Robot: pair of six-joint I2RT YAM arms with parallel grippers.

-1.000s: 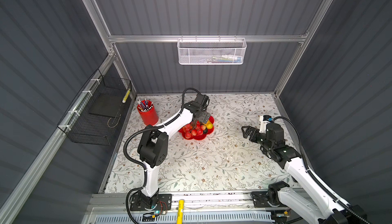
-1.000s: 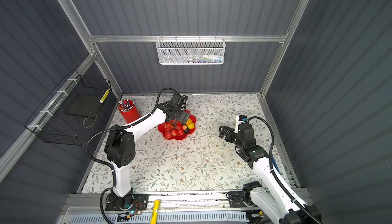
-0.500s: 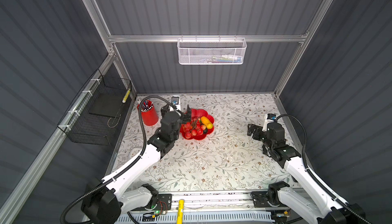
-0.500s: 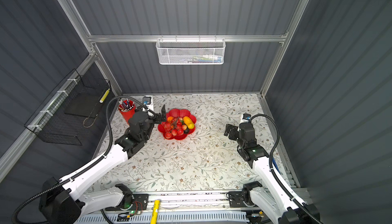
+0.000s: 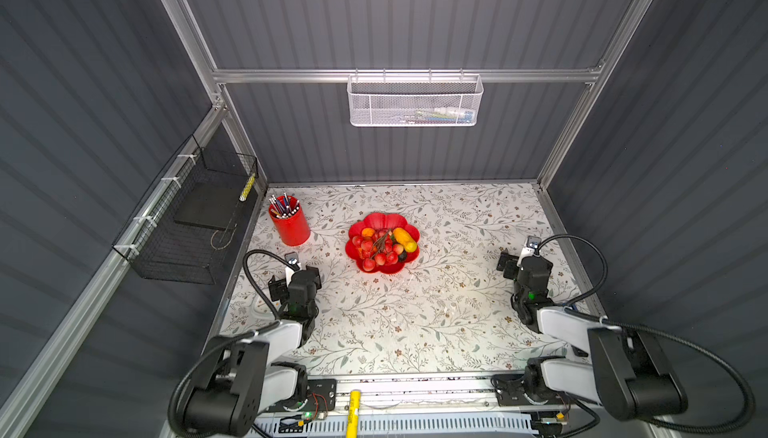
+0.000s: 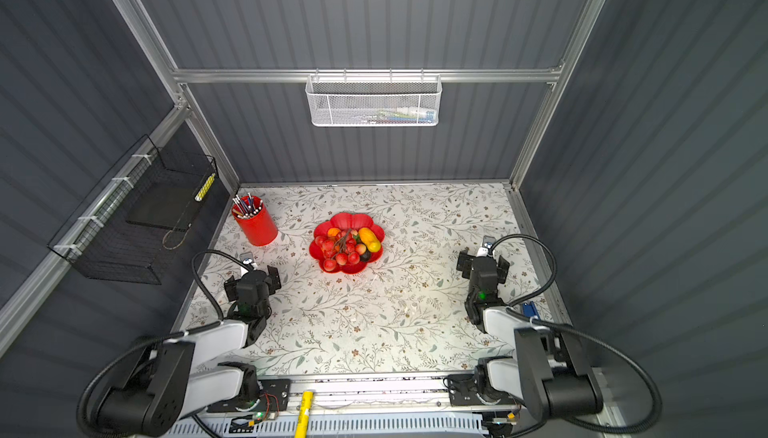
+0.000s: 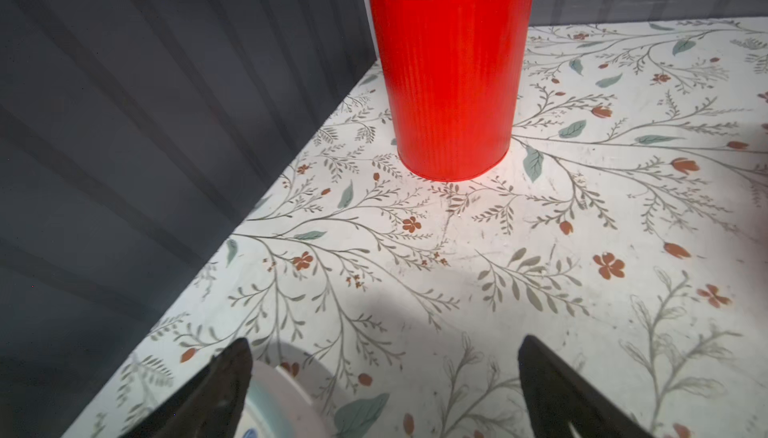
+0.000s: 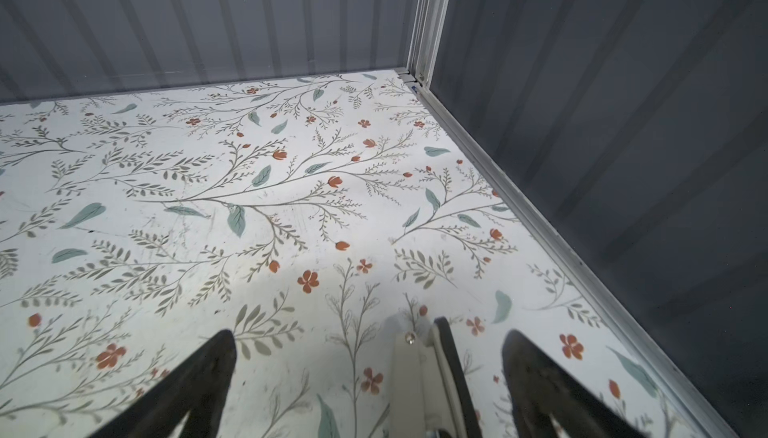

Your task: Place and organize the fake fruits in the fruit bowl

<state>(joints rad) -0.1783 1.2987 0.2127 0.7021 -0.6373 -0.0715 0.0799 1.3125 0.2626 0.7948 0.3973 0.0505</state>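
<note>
The fruit bowl [image 5: 384, 219] [image 6: 351, 220], red and flower-shaped, sits mid-table toward the back in both top views. The fake fruits lie inside it: a yellow oblong [image 5: 405, 239] [image 6: 370, 239], a small orange [image 5: 368, 232], a red berry bunch [image 5: 376, 249] [image 6: 340, 249] and a dark oval [image 5: 402, 256]. My left gripper [image 5: 295, 280] [image 6: 252, 278] [image 7: 384, 346] hovers front-left of the bowl, open and empty. My right gripper [image 5: 525, 261] [image 6: 482, 263] [image 8: 370, 338] hangs near the right wall, open. Neither wrist view shows the bowl.
A red pen cup [image 5: 291, 224] [image 6: 255, 224] [image 7: 449, 70] stands back-left, just ahead of the left gripper. A flat white disc [image 7: 270, 398] lies under the left fingers. A beige piece with a black edge [image 8: 419, 373] shows between the right fingers, touching neither. Wall baskets hang above.
The left arm has drawn back from over the bowl to the front left, folding low. The right arm has retreated toward the right wall. The fruits stay in the bowl.
</note>
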